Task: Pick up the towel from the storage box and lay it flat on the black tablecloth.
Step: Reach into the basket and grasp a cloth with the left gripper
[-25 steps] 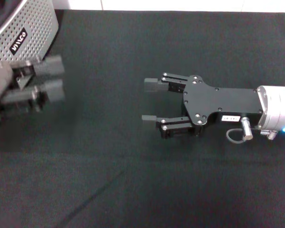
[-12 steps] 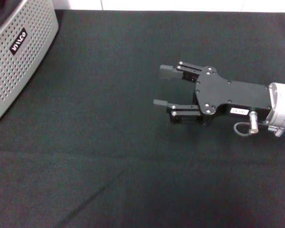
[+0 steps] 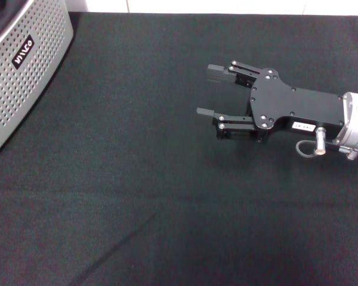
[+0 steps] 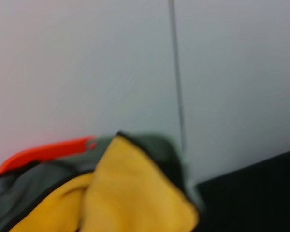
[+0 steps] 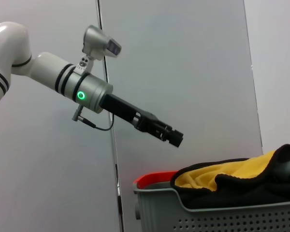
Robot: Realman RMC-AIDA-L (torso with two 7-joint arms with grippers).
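The towel point(image 5: 217, 176) lies bunched in the light grey perforated storage box point(image 5: 208, 212), yellow folds on top of darker cloth. It fills the lower part of the left wrist view point(image 4: 130, 198), yellow with a grey-green edge. In the head view the box's wall point(image 3: 24, 71) shows at the far left, with a bit of the towel's dark cloth in the top left corner. My left gripper point(image 5: 176, 138) hangs in the air above and beside the box, apart from the towel. Over the black tablecloth point(image 3: 137, 196), right of centre, my right gripper point(image 3: 204, 90) is open and holds nothing.
An orange-red edge point(image 5: 152, 180) shows behind the box's rim. A plain light wall with a vertical seam point(image 5: 108, 145) stands behind the table. A faint crease point(image 3: 116, 244) runs across the near part of the tablecloth.
The left gripper, at the left edge beside the box a second ago, has gone out of the head view. The right gripper has drifted to the right and slightly farther back, still open.
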